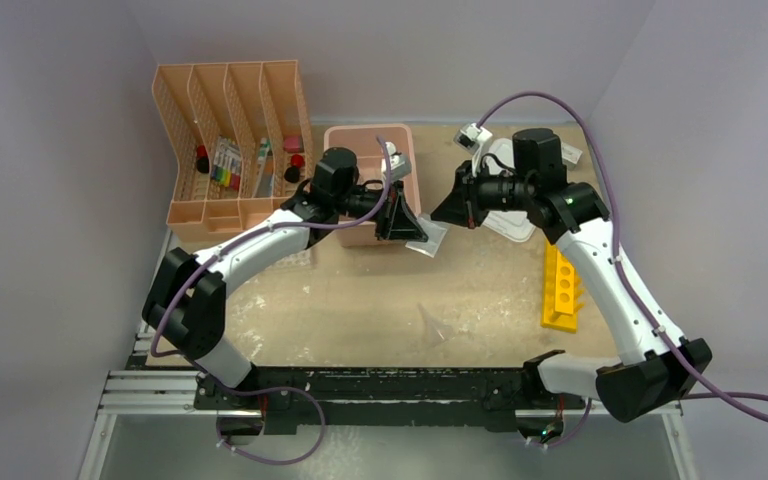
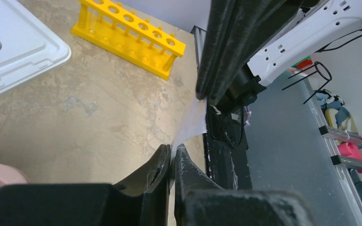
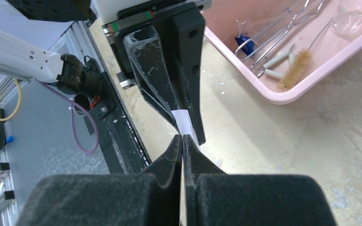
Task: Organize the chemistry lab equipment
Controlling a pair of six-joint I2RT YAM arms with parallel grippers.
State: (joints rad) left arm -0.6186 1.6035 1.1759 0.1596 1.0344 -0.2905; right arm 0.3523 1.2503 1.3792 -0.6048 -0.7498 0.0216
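Right then, the small clear bag (image 2: 191,123) hung stretched between my two tools, clear of the counter (image 2: 89,108), a thin pale sheet running from one pair of tips to the other. My left tool (image 2: 173,153) had its fingers pressed together on one edge of it, with nothing but the film between them. My right tool (image 3: 182,140) faced it tip to tip and was pinched tight on the opposite edge, so the two tools nearly met over the bag.

Just past the left tool, on its far side, sat the pink bin (image 3: 287,96). Inside lay the metal forceps (image 3: 278,28), a brush (image 3: 296,66) with tan bristles, and some clear glassware I could not make out well enough to name. Beyond the bin, well behind the left tool, the peach slotted organizer (image 1: 230,100) stood upright with a few small things in its slots.

On the right tool's side, the white lid (image 2: 19,52) lay flat on the counter below that tool's wrist. The yellow holed rack (image 2: 136,33) stood on the counter behind the right tool and off to its outer side, well apart from the bag, and I saw a clear tube in one of its end holes.
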